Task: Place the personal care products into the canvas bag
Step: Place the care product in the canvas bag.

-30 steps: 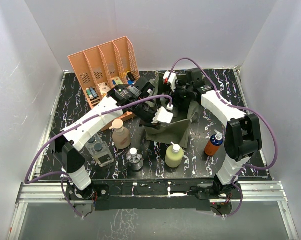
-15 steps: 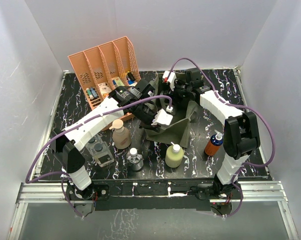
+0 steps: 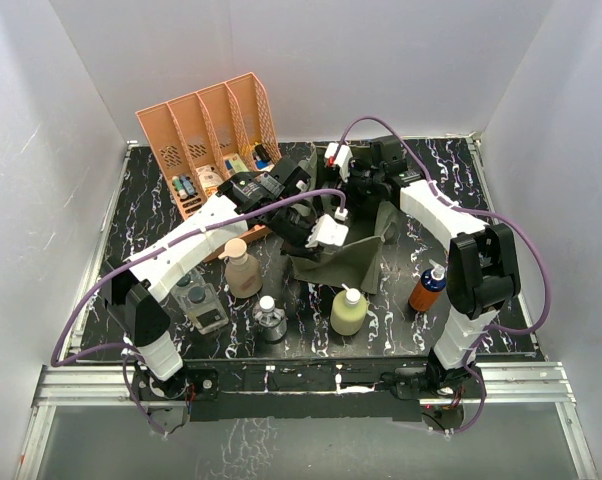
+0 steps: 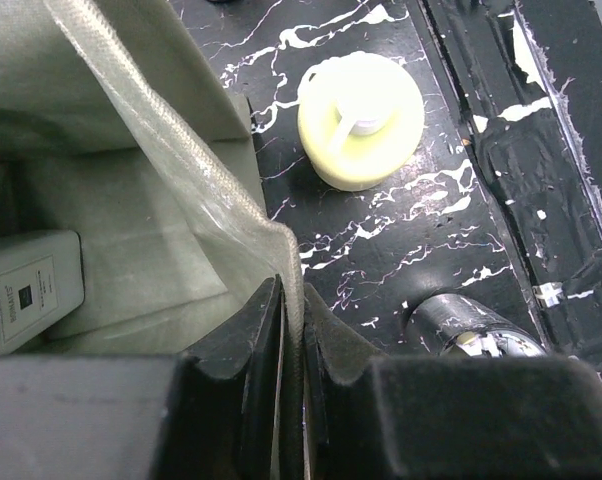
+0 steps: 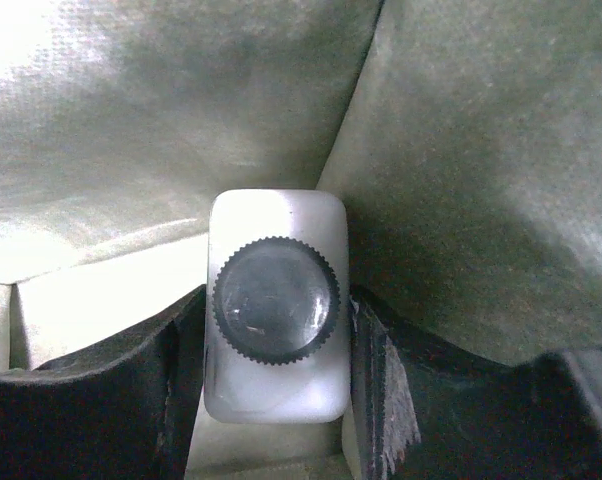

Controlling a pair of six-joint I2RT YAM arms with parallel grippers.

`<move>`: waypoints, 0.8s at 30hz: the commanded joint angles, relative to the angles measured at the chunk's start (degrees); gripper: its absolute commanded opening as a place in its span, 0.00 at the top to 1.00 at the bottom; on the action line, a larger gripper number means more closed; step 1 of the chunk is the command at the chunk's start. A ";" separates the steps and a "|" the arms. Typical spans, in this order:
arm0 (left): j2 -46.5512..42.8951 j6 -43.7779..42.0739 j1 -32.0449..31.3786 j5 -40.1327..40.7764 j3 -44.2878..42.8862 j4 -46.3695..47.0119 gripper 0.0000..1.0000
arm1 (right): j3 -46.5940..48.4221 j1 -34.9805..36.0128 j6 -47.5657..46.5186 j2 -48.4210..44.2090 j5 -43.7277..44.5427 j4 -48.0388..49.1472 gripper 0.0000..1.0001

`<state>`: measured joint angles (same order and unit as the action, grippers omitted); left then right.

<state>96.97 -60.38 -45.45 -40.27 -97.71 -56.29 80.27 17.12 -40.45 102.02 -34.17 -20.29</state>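
Observation:
The olive-green canvas bag [image 3: 349, 258] stands open mid-table. My left gripper [image 3: 309, 248] is shut on its near rim [image 4: 281, 240] and holds it up, fabric clamped between the jaws [image 4: 293, 305]. My right gripper [image 3: 367, 196] reaches into the bag from above, shut on the white bottle [image 5: 276, 330] with a dark ribbed cap; the bottle's body also shows in the left wrist view [image 4: 33, 290]. Outside the bag stand the yellow white-capped bottle [image 3: 348, 310] [image 4: 361, 120], the small clear round bottle [image 3: 269, 318] [image 4: 471, 335], the tan pump bottle [image 3: 243, 270], the twin pack [image 3: 201, 302] and the orange-and-blue pump bottle [image 3: 428, 288].
A salmon-orange slotted rack [image 3: 211, 125] with small colourful boxes and tubes stands at the back left, close to my left arm. White walls enclose the table on three sides. The bottles stand in a row near the front edge.
My right gripper has shifted slightly left and lower into the bag with the white bottle. My left gripper still holds the rim; the bag's front fabric has shifted a little.

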 commanded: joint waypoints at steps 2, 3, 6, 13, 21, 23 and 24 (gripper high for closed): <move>0.11 1.14 -0.08 0.17 -0.99 0.37 0.88 | 2.71 -0.82 -1.74 -1.39 5.03 -0.83 0.44; 0.13 1.13 -0.08 0.10 -0.99 0.31 0.88 | 2.96 -0.78 -1.74 -1.58 5.48 -0.74 0.44; 0.15 0.99 -0.10 0.12 -0.68 0.39 0.87 | 3.85 -0.82 -1.66 -1.65 6.74 -0.66 0.40; 0.06 1.14 -0.16 0.35 0.75 1.34 0.86 | 4.75 -0.73 -1.39 -1.65 8.59 -0.89 0.36; 1.48 3.23 -0.37 -0.79 -0.23 2.52 0.85 | 4.63 -0.74 -0.87 -2.89 10.33 -0.94 0.35; 1.85 3.75 -0.50 -0.55 -0.42 2.79 0.84 | 4.71 -0.72 -0.57 -3.52 10.16 -1.38 0.34; 1.97 4.04 -0.59 -0.47 -0.54 2.85 0.84 | 4.80 -0.69 -0.30 -3.72 9.86 -1.57 0.34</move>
<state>97.51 -57.30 -45.52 -39.44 -97.71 -53.60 82.41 17.02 -41.71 101.78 -26.02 -21.93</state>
